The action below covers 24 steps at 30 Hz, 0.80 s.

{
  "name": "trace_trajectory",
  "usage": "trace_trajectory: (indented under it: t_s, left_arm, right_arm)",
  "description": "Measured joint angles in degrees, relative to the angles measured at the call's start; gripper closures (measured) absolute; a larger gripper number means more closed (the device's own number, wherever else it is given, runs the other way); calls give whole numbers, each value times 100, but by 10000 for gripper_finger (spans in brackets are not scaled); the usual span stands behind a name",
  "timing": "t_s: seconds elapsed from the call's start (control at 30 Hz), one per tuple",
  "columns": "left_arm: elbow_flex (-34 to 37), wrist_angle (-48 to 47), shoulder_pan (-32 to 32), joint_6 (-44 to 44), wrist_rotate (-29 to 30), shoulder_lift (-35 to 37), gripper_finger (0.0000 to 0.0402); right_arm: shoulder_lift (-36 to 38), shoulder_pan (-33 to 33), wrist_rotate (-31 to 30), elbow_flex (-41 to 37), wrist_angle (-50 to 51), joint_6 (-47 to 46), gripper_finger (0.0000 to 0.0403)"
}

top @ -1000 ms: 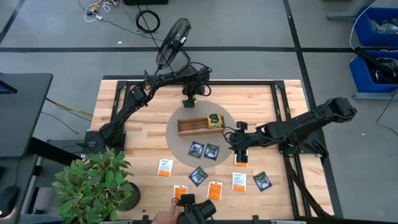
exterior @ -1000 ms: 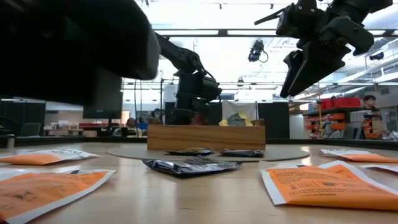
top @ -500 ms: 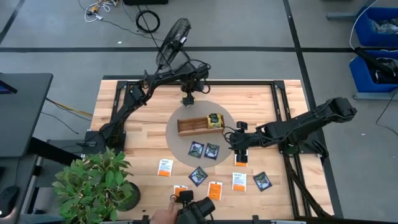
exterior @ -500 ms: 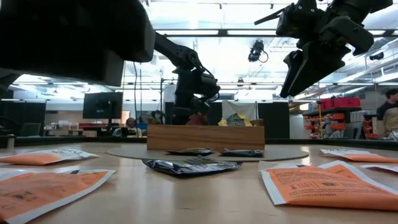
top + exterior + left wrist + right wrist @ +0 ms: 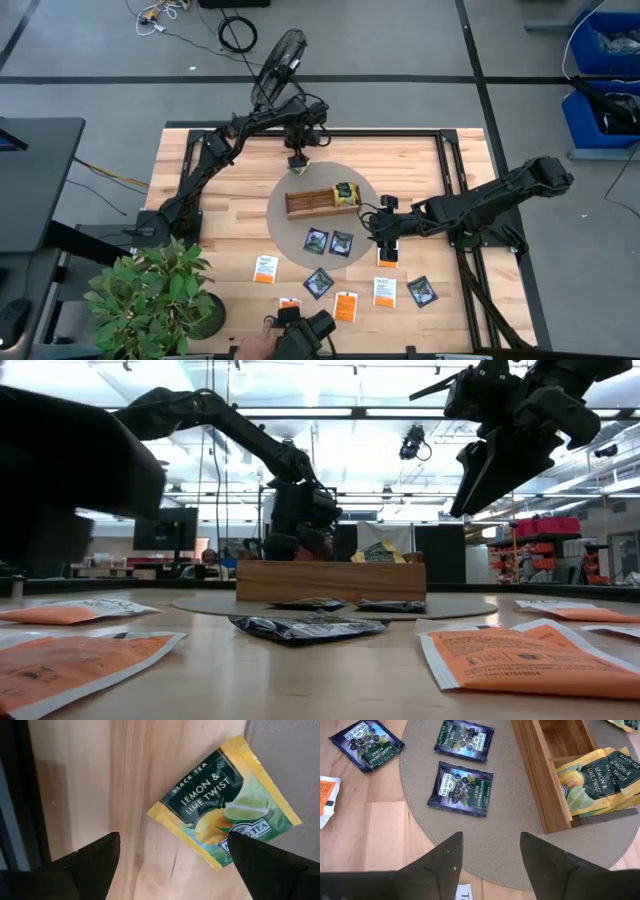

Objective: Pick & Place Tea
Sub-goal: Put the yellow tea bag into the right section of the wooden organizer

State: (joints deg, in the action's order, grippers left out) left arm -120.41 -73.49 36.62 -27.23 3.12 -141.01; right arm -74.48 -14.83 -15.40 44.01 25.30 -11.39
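A yellow-green lemon tea packet (image 5: pixel 225 805) lies flat, half on the wood and half on the round grey mat (image 5: pixel 285 228), behind the wooden tray (image 5: pixel 315 203). My left gripper (image 5: pixel 172 845) hangs open straight above the packet (image 5: pixel 300 171), pointing down, one finger clear of it and the other over its edge. More yellow-green packets (image 5: pixel 600 780) stand in the tray's right end compartment. Two dark blue packets (image 5: pixel 462 790) lie on the mat in front of the tray. My right gripper (image 5: pixel 491 840) waits open above the mat's right edge (image 5: pixel 385 235), slanting down.
Dark blue, orange, and white-and-orange packets (image 5: pixel 345 305) lie scattered over the near half of the table. A potted plant (image 5: pixel 150 300) stands at the near left corner. A person's hand with a dark device (image 5: pixel 300 335) reaches over the near edge.
My left gripper has drifted a little toward the table's left edge, still open and pointing down. The dark device at the near edge has shifted left, clearing part of the low view.
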Motion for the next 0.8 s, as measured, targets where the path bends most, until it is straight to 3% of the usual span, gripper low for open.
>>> trace_trajectory:
  t_s: [0.3, 0.8]
  left_arm:
    - [8, -356, 80, 857, 913, 0, 28]
    - [8, -653, 348, 2019, 818, 0, 28]
  right_arm:
    - [0, 0, 2, 0, -2, -10, 198]
    - [0, 0, 2, 0, -2, -16, 198]
